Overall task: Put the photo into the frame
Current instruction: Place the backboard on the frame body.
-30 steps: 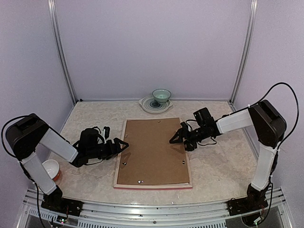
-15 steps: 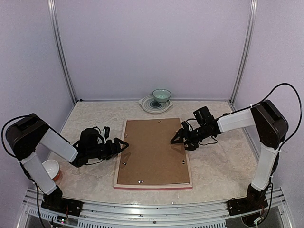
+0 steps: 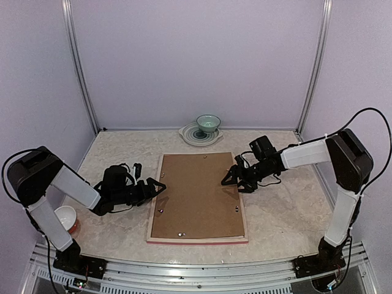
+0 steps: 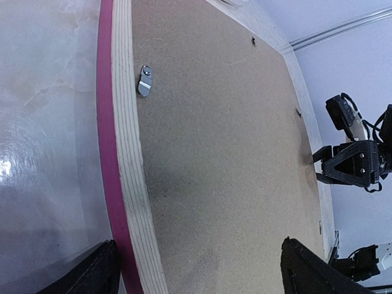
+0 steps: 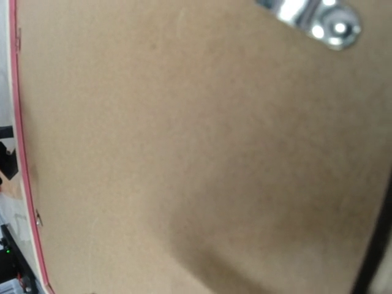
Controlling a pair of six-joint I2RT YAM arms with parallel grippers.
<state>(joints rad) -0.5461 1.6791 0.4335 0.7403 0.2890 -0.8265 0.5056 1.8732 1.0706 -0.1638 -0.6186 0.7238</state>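
The frame lies face down in the middle of the table, pale wood up with a pink edge. A brown backing board fills it. The photo is hidden. My left gripper is open at the frame's left rail. In the left wrist view the left gripper has one fingertip outside the rail and the other over the board. My right gripper hangs open over the right rail, low above the board, with nothing between its jaws. It also shows in the left wrist view as the far gripper.
Small metal turn clips sit along the inside of the rails. A pale green bowl stands on a plate at the back wall. A white and red bowl stands by the left arm's base.
The right arm has crept slightly toward the far side. The left arm, the frame and the backing board stay where they were.
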